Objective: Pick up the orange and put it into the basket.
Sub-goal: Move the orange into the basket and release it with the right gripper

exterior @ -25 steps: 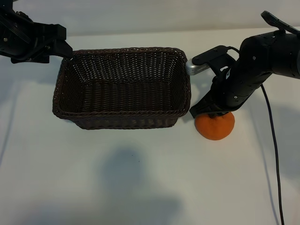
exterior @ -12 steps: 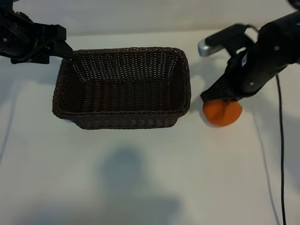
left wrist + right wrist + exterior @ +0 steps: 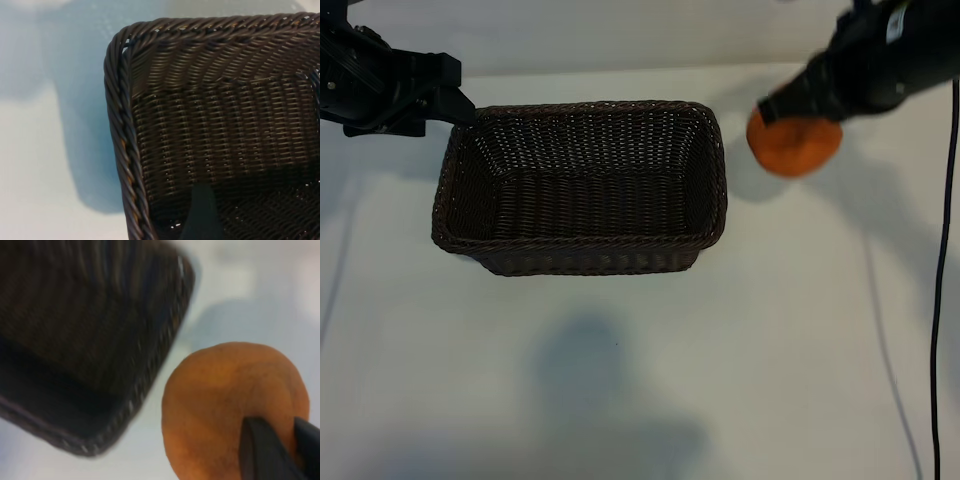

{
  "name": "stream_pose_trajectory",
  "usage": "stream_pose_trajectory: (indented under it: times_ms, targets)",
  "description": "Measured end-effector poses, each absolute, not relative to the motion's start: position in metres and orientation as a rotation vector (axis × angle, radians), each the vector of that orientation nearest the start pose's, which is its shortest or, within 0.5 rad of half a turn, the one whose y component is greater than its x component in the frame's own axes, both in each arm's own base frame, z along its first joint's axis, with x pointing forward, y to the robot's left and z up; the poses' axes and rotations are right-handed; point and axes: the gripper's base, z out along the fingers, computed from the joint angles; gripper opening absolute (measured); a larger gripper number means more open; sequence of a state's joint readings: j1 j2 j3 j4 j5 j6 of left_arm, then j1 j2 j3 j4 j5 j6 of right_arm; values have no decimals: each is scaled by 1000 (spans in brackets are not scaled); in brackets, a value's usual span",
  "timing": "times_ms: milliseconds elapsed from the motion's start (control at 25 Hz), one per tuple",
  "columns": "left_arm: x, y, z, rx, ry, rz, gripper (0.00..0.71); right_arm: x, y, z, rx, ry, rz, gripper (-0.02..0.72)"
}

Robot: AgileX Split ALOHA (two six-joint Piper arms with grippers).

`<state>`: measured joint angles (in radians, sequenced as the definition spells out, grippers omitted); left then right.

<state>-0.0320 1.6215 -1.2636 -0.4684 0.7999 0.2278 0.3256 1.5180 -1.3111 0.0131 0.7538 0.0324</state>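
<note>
Right gripper (image 3: 280, 450) pinching the orange (image 3: 794, 142) aloft, at two o'clock off the basket (image 3: 582, 258) rim, left gripper (image 3: 455, 100) spread wide, empty, at ten o'clock corner

Orange (image 3: 795, 148) aloft beside wicker basket (image 3: 582, 258)

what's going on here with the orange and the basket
The right claw is shut on the orange and holds it in the air, off the white table, to the right of the dark wicker basket. The orange is not over the basket yet, and the basket has nothing in it. The left claw sits open at the basket's far left corner.
</note>
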Motion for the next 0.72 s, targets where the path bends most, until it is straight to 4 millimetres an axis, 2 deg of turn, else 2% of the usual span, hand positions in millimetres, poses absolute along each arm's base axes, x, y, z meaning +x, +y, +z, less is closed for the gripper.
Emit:
stream_pose_trajectory:
  times_ms: [120,280,440,720]
  targets:
    - [345,-41,284,21,2574,-479,590,319,113,345,-368,2380,245,111]
    - [345,-41,284,21,2574,-479,590,326,128,346,-445,2351,387,111]
    - [345,-41,284,21,2574,-479,590,336,143,330,-521,2348,527,111]
    - [345,-41,284,25,2573,-478,590,356,173,290,-720,2309,604,111]
